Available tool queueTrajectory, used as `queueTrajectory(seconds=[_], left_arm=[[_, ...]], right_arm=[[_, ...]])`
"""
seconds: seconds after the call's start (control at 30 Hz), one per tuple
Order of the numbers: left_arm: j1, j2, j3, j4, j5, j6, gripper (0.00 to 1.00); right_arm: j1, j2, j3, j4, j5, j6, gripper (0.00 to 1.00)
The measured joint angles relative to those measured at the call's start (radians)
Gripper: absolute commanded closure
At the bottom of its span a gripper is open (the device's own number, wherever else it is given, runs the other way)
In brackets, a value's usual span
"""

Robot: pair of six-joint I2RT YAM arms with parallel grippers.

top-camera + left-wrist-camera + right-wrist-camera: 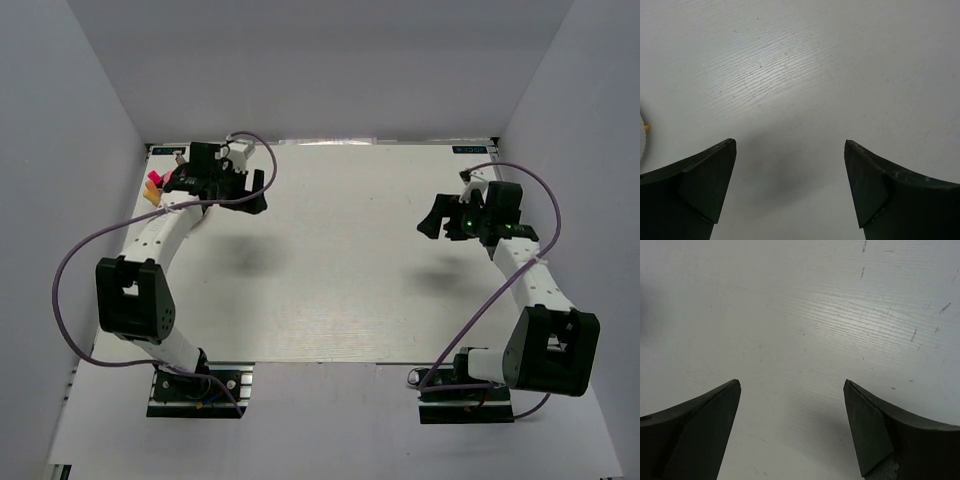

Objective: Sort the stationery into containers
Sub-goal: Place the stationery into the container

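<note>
While both arms hang over the table (330, 260), neither has hold of anything. The left end effector (790, 145) stands with its jaws spread wide and only bare white surface shows between its fingers. The right end effector (791, 384) is spread just as wide over another bare patch and also carries nothing. In the overhead view the left end effector (255, 190) sits toward the far left of the table, and the right end effector (432, 218) is well apart from it on the right side, with both pointing inward. The only stationery (153, 182) in view is a small cluster of pink and orange tips at the far left corner, just behind the left arm (165, 235), whose wrist covers most of it. At the left edge of the left wrist view there is a sliver of curved white rim with a yellow speck beside it; this is probably the bowl (641, 145), lying just beside that end effector. Because no pens or markers lie loose on the open table, the sorting looks finished or very nearly so. What remains cannot be told: the arm hides the bowl's compartments, so it is unclear which items sit in which divider, or whether any piece lies outside the rim.
</note>
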Motion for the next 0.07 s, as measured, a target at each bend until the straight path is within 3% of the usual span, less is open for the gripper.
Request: queueTrajectory(seconds=[0.07], left_arm=[[0.0,0.007,0.0,0.002,-0.019,-0.012,0.02]], right_arm=[[-0.003,0.0,-0.004,0.0,-0.001,-0.003,0.11]])
